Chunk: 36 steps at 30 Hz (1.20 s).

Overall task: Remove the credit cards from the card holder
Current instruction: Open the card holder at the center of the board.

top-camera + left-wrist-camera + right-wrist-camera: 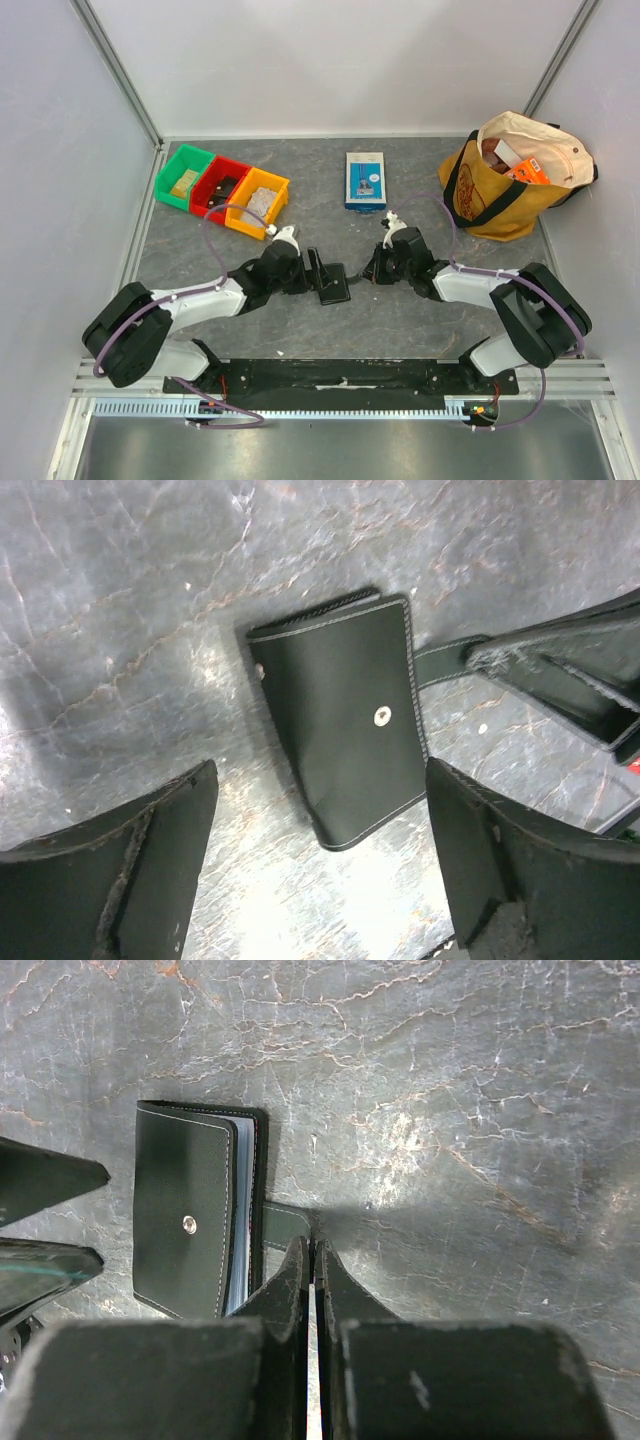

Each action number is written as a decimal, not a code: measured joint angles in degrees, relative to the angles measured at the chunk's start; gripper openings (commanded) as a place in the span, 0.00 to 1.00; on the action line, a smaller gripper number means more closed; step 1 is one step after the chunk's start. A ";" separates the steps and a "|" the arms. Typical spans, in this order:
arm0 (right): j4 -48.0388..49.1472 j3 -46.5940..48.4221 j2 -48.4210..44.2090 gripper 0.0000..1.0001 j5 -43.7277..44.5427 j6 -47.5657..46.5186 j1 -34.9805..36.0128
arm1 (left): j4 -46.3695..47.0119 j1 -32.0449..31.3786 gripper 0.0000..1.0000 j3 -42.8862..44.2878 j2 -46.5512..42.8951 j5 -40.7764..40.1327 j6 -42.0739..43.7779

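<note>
The black card holder [335,284] lies closed on the grey table, snap stud up [345,730] [190,1225]. Bluish pocket edges [236,1210] show along its side. The credit cards are hidden inside. My left gripper [320,780] [322,273] stands open, one finger on each side of the holder's near end, not touching it. My right gripper [312,1250] [372,267] is shut, its tips pinching the end of the holder's closing strap [285,1226] [440,660]. In the left wrist view the right fingers [560,670] reach in from the right.
A blue-and-white box [365,180] lies at the back centre. Green [184,178], red [220,190] and orange [257,203] bins sit in a row at the back left. A yellow tote bag [510,175] full of items stands at the back right.
</note>
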 measured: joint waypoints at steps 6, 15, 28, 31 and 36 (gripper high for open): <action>1.46 -0.96 0.07 0.00 0.09 0.61 -0.07 | -10.36 -3.37 0.99 8.74 -0.13 -4.81 2.95; 3.41 -3.08 0.17 0.00 0.33 4.11 -0.07 | -22.97 -14.27 0.99 24.41 11.02 -15.74 7.10; 4.04 -3.43 0.70 0.00 0.35 6.45 -0.07 | -36.20 -23.89 0.98 34.60 23.41 -28.09 12.52; 4.15 -3.43 0.85 0.00 0.33 6.49 -0.07 | -38.12 -24.63 0.94 36.89 26.18 -30.21 13.55; 4.17 -3.43 1.01 0.00 0.33 6.47 -0.07 | -40.68 -24.79 0.77 37.77 27.71 -32.57 14.69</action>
